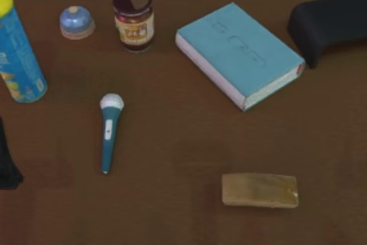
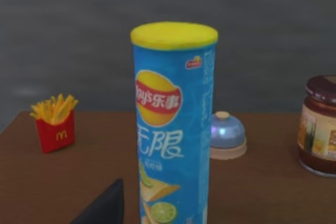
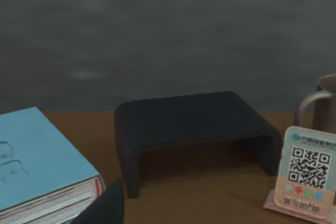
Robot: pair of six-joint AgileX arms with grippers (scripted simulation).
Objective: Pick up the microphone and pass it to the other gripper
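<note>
Microphone (image 1: 110, 132) flat on the brown table (image 1: 183, 159), left of centre, white-grey head toward the far side, teal handle tapering toward the near edge, small white button facing up; touched by nothing. Farther left, at the table's left edge, a tall blue can (image 1: 17, 50) with a yellow cap, filling the middle of the left wrist view. Along the far edge, a small service bell (image 1: 77, 22) and, just to its right, a dark-lidded jar (image 1: 133, 19). Right of the jar, a light blue book (image 1: 238, 53) lying flat and turned at an angle. At the far right corner, a black arched stand (image 1: 330, 24). On the near right, a tan rectangular block (image 1: 260, 190), well apart from the microphone. Left arm (image 1: 7, 156) only a dark sliver at the left edge of the top view, near the microphone's handle end but clear of it; jaws hidden, cannot tell how far open. Right arm outside the top view. In the left wrist view, a red carton of fries (image 2: 53, 123) at the table's far left. In the right wrist view, a QR-code sign (image 3: 306, 171) beside the stand and a metal mug (image 3: 320, 103) behind it.
</note>
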